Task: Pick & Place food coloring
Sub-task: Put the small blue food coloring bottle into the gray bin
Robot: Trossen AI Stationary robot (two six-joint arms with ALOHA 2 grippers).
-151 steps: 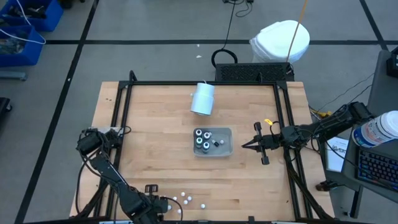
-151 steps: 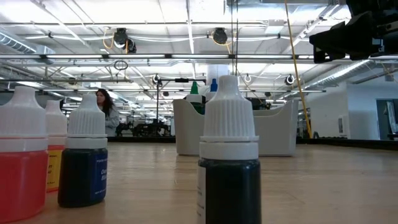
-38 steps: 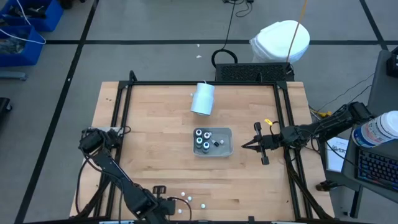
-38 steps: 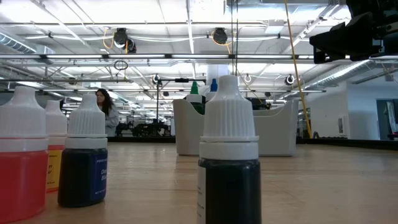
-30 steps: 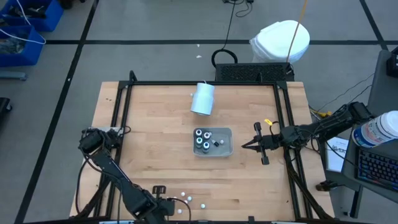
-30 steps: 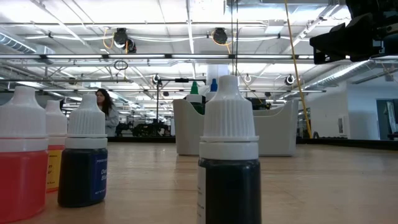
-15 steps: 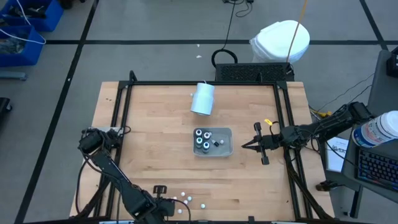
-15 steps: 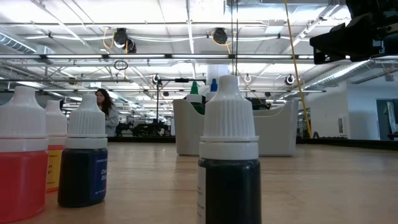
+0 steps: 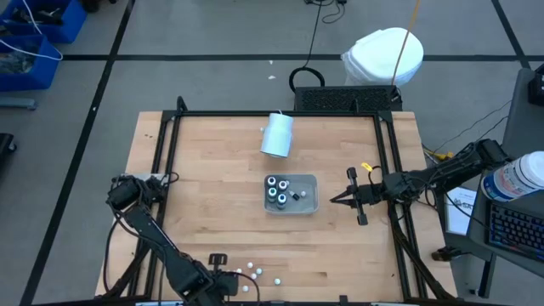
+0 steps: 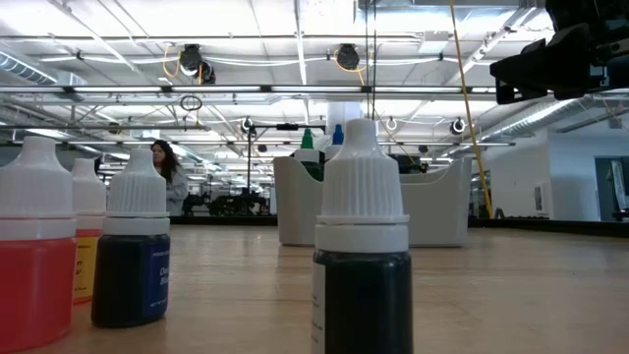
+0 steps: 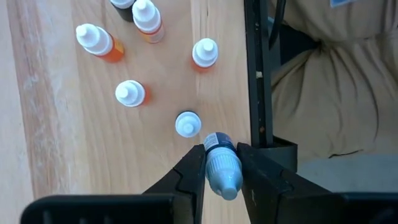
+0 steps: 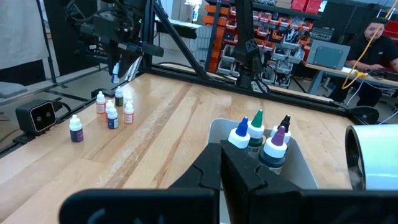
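Note:
Several food coloring bottles (image 11: 129, 93) with white caps stand upright on the wooden table near its front edge, left of centre. My left gripper (image 11: 221, 149) hangs over them, shut on one blue-collared bottle (image 11: 222, 168). More bottles (image 12: 256, 134) stand in the pale grey-blue tray (image 9: 306, 204) at the table's middle. My right gripper (image 9: 334, 201) waits shut and level just right of the tray. The low view shows a dark bottle (image 10: 362, 256), a blue one (image 10: 136, 251) and a red one (image 10: 34, 256) close up. My left gripper pinches the bottle's white cap (image 11: 214, 163) between its two fingers (image 11: 193, 171), one on each side. They come from above, pointing steeply down. The bottle's blue collar (image 11: 219, 142) juts out past the fingertips. In the right wrist view the bottle (image 12: 114, 76) hangs clear of the table.
A pale blue-white cylinder (image 9: 276, 134) lies on its side behind the tray. A black frame rail (image 11: 252, 68) runs along the table's front edge beside the standing bottles. A person (image 10: 162, 172) sits far off in the room.

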